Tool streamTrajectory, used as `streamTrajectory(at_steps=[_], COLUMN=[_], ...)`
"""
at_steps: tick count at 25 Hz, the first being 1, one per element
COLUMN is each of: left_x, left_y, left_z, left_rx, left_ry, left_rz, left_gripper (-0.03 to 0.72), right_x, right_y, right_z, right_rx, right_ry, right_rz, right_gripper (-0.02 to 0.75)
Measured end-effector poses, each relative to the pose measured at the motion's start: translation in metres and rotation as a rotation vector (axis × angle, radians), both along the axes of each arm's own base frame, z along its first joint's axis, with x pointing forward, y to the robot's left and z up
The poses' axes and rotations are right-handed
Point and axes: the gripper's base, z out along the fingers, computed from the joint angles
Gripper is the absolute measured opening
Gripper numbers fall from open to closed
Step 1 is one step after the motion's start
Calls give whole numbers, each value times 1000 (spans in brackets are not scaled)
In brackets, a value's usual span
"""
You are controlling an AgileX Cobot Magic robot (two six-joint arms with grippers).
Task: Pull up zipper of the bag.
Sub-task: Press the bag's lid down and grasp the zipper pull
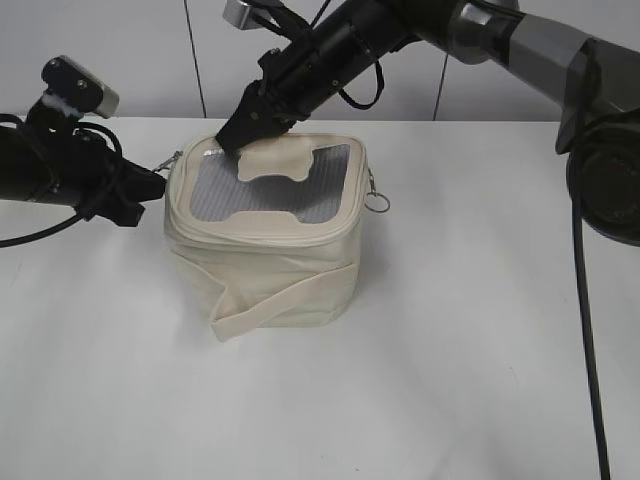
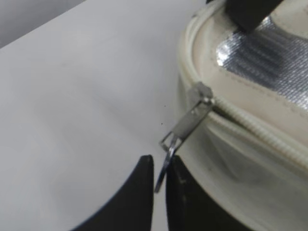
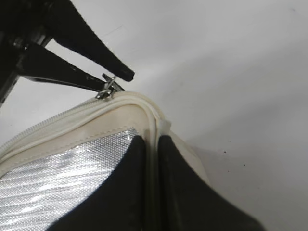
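Observation:
A cream fabric bag with a silver lid panel stands on the white table. Its zipper runs round the lid edge. The metal zipper pull sticks out at the bag's left corner. My left gripper is at that corner, its jaws closed to a narrow gap on the pull's ring. My right gripper comes from the back and is shut on the bag's lid rim at the back left corner. The pull also shows in the right wrist view.
A metal ring hangs on the bag's right side. A loose cream strap lies across the bag's front. A cream handle patch sits on the lid. The white table stretches around; a grey wall stands behind.

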Motion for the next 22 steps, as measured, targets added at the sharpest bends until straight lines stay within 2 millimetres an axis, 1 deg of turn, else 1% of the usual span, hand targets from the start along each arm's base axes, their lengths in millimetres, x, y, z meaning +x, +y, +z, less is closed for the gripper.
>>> streamTrajectory(at_steps=[1,2,3,7,10,15,19,22], left_x=[0,0,-1,-1,-9,-40,-69,-86], left_y=[-1,-1,-2,-1,0,6,7,2], left_z=[0,1,1,2,11,25,24,22], left_rx=[-8,-11,-14,-24,-24,-19,-25,-31], left_ry=[0,0,-1,19,40,55,81,105], left_rz=[-7,-11,-14,5,11,18,17,2], left_gripper=[32,4,-6,-8,-8,-8,-8,-8], right_x=[0,0,0,0,0,0,0,0], right_y=[0,0,0,0,0,0,0,0], right_z=[0,0,0,0,0,0,0,0], right_rx=[0,0,0,0,0,-1,-1,-1], right_ry=[0,0,0,14,25,36,45,61], right_rz=[0,0,0,-11,-20,-26,-31,-42], right_gripper=[55,55,55,55,55,54,53,53])
